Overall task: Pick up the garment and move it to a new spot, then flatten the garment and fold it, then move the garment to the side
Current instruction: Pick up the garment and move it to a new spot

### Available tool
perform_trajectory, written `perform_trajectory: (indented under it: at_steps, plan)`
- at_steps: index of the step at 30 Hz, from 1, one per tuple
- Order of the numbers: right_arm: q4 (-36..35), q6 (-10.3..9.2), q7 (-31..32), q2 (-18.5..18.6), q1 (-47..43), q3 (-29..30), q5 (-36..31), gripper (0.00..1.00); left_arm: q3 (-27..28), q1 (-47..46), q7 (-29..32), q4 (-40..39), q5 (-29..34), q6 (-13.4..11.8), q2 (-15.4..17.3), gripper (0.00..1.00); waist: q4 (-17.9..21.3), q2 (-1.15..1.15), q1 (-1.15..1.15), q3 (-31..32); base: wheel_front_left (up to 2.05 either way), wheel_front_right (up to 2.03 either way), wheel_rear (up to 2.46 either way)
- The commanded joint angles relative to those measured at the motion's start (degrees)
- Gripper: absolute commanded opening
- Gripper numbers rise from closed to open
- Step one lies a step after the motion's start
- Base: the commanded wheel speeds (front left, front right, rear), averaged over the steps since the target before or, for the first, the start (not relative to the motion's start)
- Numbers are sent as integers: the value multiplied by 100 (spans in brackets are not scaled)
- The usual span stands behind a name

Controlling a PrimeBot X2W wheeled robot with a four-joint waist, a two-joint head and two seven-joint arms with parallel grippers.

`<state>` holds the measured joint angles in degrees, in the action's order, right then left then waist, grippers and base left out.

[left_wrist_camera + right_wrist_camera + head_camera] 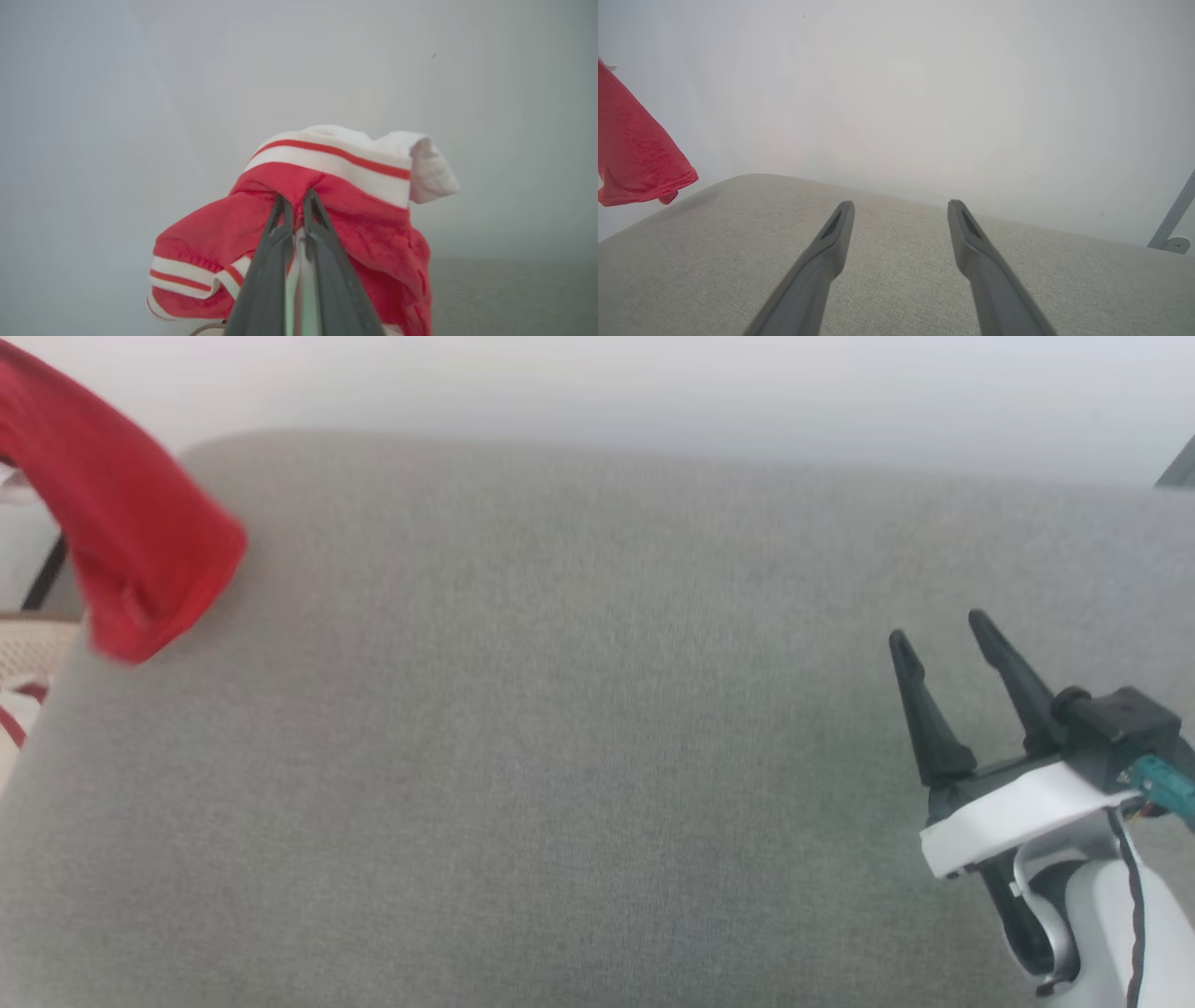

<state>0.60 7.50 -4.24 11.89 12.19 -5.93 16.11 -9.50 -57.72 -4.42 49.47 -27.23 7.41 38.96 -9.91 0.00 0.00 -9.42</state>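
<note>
Your left gripper (pixel 295 198) has its fingers pinched almost together on the garment (pixel 373 233). The two tips are sunk into the red cloth just below a white band with a red stripe. In the left wrist view the garment bunches around the fingers: a white sleeve flops over at the top, and a second striped band is folded at the lower left.

From the head view, the garment (pixel 131 532) hangs in a thick red roll over the far left corner of the counter (pixel 560 709), which is covered in grey fabric. The roll's lower end is lower in the picture than that corner. You cannot tell from these views whether the hem touches the fabric. The right wrist view shows the same red end (pixel 635 154) hanging off the left end of the counter (pixel 1087 280), against the pale wall.

Your right gripper (pixel 938 628) is over the near right part of the counter, well apart from the garment. Its fingers are spread wide with nothing between them. In the right wrist view the same gripper (pixel 901 204) points toward the counter's far edge.

Off the counter's left edge a strip of white cloth with a red stripe (pixel 14 719) shows. Past the counter's far right corner stands a slanted grey metal leg (pixel 1171 224).
</note>
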Motion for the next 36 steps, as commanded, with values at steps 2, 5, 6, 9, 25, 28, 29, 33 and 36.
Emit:
perform_trajectory:
  at_steps: [2,5,6,9,25,28,29,33,36]
  plan:
    - [76,-2,-92,-65,-122,-1,46,100,-83,149,160,-399,-82,5,104,0,-6,0,0,410,0,0,0]
    - [124,-2,-144,-123,-206,26,63,100,-162,319,448,-990,-167,5,214,0,19,0,0,586,0,0,0]
    - [135,-2,-155,-143,-230,35,69,100,-161,389,554,-1216,-205,3,236,0,35,0,0,634,0,0,0]
    - [172,-2,-197,-190,-284,92,74,100,-157,681,895,-1928,-315,-78,310,0,110,0,0,737,0,0,0]
    - [305,-2,-367,-186,-366,695,-102,100,-107,2269,2318,-5484,-719,-898,456,0,1058,0,0,699,0,0,0]
    - [363,-2,-417,-208,-373,838,-164,100,-242,2338,2525,-5980,-689,-1002,394,0,1291,0,0,643,0,0,0]
    - [379,-2,-443,-222,-378,879,-171,100,-289,2344,2583,-6120,-684,-1033,363,0,1368,0,0,621,0,0,0]
    - [456,-2,-520,-280,-370,1013,-227,100,-538,2283,2823,-6608,-643,-1094,233,0,1662,0,0,513,0,0,0]
    - [521,-2,-594,-317,-362,1089,-214,100,-742,2223,2985,-6885,-615,-1129,121,0,1844,0,0,404,0,0,0]
